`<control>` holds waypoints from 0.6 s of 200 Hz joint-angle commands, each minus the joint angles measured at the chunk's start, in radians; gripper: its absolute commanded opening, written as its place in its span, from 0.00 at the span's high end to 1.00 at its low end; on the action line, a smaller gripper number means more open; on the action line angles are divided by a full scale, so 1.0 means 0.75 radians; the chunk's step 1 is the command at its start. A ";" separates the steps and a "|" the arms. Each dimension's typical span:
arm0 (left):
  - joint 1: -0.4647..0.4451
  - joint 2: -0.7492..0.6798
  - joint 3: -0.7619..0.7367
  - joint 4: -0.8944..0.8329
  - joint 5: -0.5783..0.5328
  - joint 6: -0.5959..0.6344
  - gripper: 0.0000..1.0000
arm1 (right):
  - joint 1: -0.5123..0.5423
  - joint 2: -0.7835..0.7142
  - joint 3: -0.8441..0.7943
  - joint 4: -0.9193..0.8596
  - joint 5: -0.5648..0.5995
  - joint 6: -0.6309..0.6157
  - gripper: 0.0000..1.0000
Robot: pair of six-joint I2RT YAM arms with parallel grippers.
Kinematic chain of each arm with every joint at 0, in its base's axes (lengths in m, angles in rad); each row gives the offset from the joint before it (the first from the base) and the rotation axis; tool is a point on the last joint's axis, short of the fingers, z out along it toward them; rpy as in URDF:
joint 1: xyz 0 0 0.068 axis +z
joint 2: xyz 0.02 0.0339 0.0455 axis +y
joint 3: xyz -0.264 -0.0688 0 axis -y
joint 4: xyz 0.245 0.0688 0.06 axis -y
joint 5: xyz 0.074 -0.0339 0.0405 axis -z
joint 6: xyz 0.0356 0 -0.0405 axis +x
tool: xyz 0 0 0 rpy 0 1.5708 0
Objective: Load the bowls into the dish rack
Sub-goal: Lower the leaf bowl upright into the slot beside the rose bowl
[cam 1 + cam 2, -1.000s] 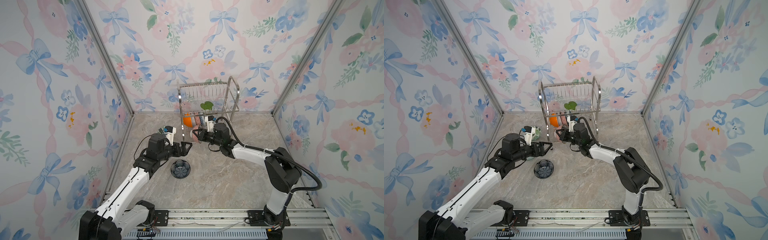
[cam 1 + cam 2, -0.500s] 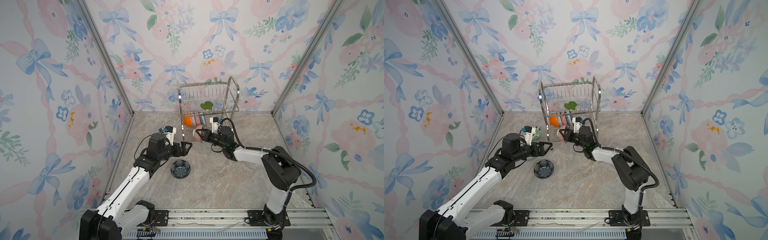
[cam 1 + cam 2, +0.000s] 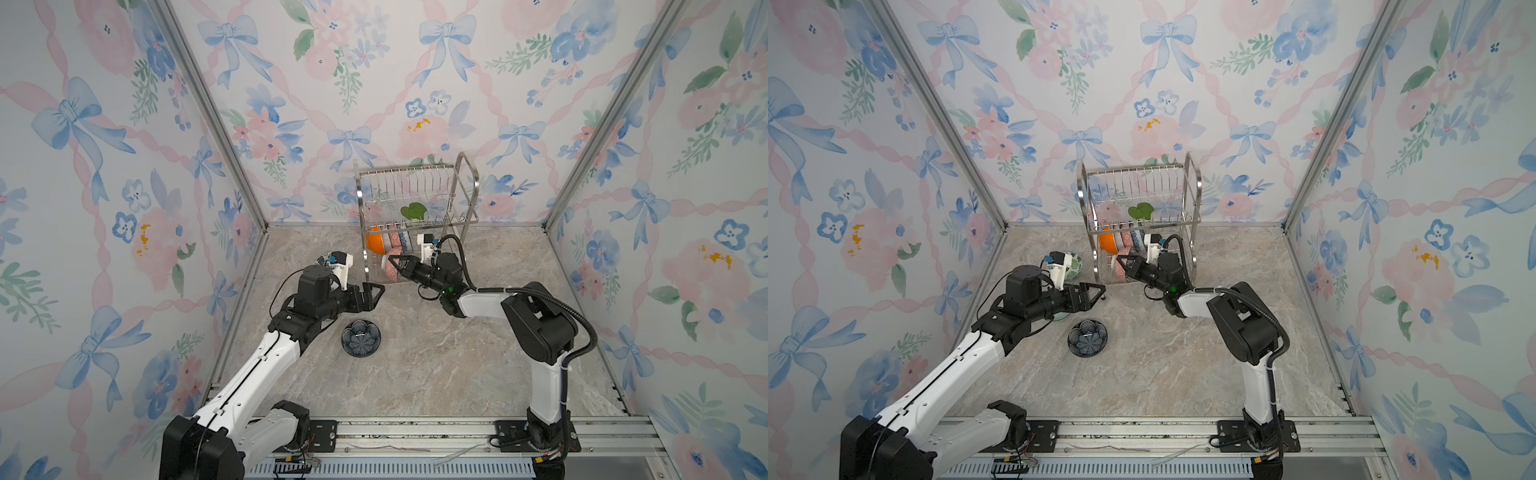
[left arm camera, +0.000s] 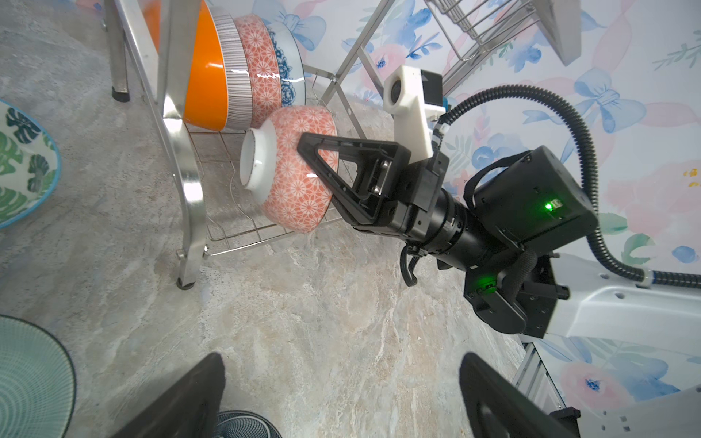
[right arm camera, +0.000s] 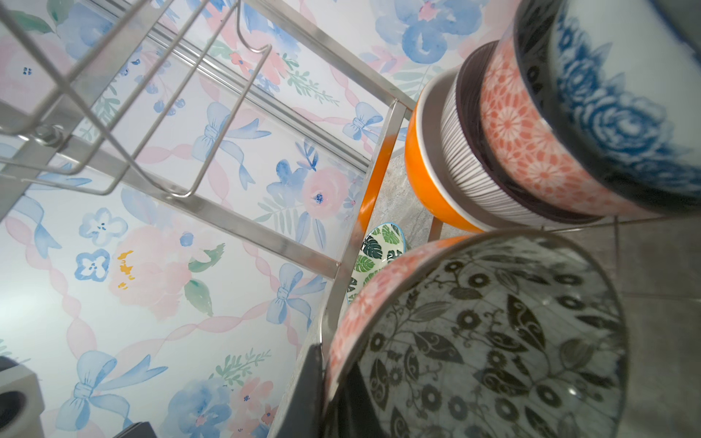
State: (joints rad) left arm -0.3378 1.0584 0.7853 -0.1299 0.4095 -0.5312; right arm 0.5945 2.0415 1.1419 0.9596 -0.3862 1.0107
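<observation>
Right gripper [image 4: 309,149]: pinched shut on the wall of a coral bowl with black-and-white leaf lining [image 4: 288,197]; one finger outside, the other hidden inside the bowl; bowl tipped on its side at the near edge of the dish rack [image 4: 189,182] lower tier, foot ring turned left.
Left gripper [image 3: 372,296]: jaws spread wide, nothing between them; hovering over the table [image 3: 436,365] just left of the rack's near-left leg.

Done, by judgement: four bowls nested on their sides in the far-left part of the lower tier; orange bowl [image 4: 205,87], striped bowl [image 4: 237,76], second coral bowl [image 4: 261,72], blue-and-white floral bowl [image 4: 290,60]; fifth in hand, nearly placed, not yet let go.

Left to load: dark blue flower bowl [image 3: 360,337], upright on the table, near and left of the rack, just beside the left arm; monstera-leaf bowl [image 3: 323,259], on the table left of the rack, partly behind the left wrist camera.
Probably past halfway.

Hidden or unclear:
- cannot tell whether the held bowl already rests on the lower-tier wires or hangs just clear of them
- green leaf-shaped patch [image 3: 413,211] on the upper tier, seen through the wires; bowl or not, cannot tell
- teal ringed dish [image 4: 26,379] cut off at the frame edge in the left wrist view, mostly under the left arm in both top views; kind and depth uncertain
- right wrist view too close and blurred for the nested row's seating in the wires
</observation>
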 commanded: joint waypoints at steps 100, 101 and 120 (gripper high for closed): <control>0.010 0.001 0.033 -0.044 0.004 0.049 0.02 | 0.045 0.229 0.209 0.244 -0.074 0.164 1.00; 0.010 0.001 0.033 -0.045 0.004 0.048 0.02 | 0.045 0.229 0.209 0.244 -0.074 0.164 1.00; 0.009 0.001 0.033 -0.044 0.008 0.049 0.02 | 0.050 0.240 0.214 0.272 -0.074 0.175 1.00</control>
State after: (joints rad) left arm -0.3378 1.0615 0.7887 -0.1390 0.4091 -0.5232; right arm 0.6151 2.1998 1.2671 1.0645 -0.4191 1.1240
